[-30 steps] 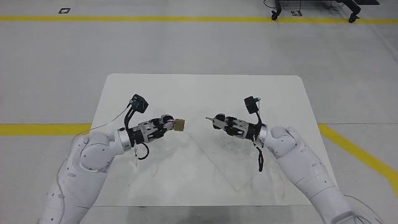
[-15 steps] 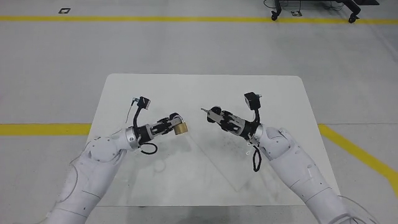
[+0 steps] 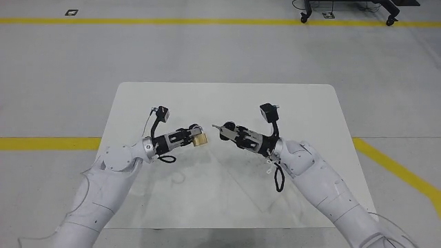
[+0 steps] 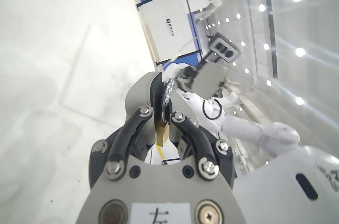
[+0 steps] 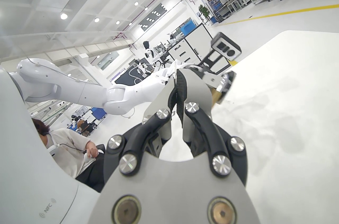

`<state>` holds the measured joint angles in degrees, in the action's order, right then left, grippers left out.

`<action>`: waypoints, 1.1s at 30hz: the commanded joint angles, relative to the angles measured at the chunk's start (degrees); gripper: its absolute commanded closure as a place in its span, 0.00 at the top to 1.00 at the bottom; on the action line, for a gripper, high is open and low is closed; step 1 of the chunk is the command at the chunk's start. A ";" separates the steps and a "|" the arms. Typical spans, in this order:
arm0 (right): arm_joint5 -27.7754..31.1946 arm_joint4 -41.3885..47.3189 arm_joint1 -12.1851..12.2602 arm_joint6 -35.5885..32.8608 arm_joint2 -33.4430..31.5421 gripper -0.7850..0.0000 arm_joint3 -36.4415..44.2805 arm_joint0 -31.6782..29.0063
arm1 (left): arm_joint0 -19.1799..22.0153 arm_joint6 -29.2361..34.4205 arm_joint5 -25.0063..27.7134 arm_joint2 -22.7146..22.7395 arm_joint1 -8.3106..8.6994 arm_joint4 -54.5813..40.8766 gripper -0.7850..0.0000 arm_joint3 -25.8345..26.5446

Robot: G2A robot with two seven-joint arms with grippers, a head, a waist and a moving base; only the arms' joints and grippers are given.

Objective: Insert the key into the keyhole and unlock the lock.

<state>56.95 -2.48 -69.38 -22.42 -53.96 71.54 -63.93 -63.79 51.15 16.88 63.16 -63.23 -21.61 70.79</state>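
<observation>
Key (image 3: 219, 129) hovers near lock (image 3: 200, 139), well inside table (image 3: 296, 110) edges.

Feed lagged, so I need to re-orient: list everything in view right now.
brass padlock with silver shackle: one, gold-coloured, clamped in the left gripper over the white rectangular table.
thin silver metal key: one, silver, in the right gripper, tip toward the padlock, not touching it.
table: one, white, beneath both arms.
yellow floor tape lines: two, yellow, beyond and beside the table.
black wheeled frame: one, black, far right floor.
left gripper: one, grey and black, shut on padlock.
right gripper: one, grey and black, shut on key.
</observation>
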 commanded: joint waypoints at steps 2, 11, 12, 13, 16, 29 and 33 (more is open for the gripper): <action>-0.57 -3.46 0.47 1.55 -2.25 0.00 1.59 -1.37 | 3.12 0.18 -7.62 -1.24 -0.66 -2.91 0.00 -1.63; -2.46 -9.15 1.18 3.92 -5.45 0.00 4.24 -4.09 | 3.52 -1.87 -0.44 -1.12 -1.02 -2.67 0.00 -2.54; -2.46 -9.15 1.18 3.92 -5.45 0.00 4.24 -4.09 | 3.39 -2.08 -0.69 -1.20 -1.06 -2.91 0.00 -2.39; -2.46 -9.15 1.18 3.92 -5.45 0.00 4.24 -4.09 | 2.96 -2.93 -2.03 -1.45 -1.22 -3.89 0.00 -1.92; -2.73 -9.31 1.18 4.06 -5.53 0.00 4.41 -4.10 | 3.20 -1.55 -10.48 -2.58 -1.98 -11.42 0.00 -1.96; -13.23 -62.86 4.24 4.94 -18.95 0.00 33.29 -15.38 | 16.50 2.89 -37.61 -10.67 -5.70 -18.59 0.00 -13.66; -18.71 -71.95 4.53 4.42 -18.62 0.00 40.15 -20.08 | 16.74 3.22 -36.12 -10.58 -5.93 -19.45 0.00 -13.83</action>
<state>38.96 -73.93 -64.83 -18.32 -72.70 110.92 -83.47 -47.00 54.37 -18.76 52.55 -69.18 -41.07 56.92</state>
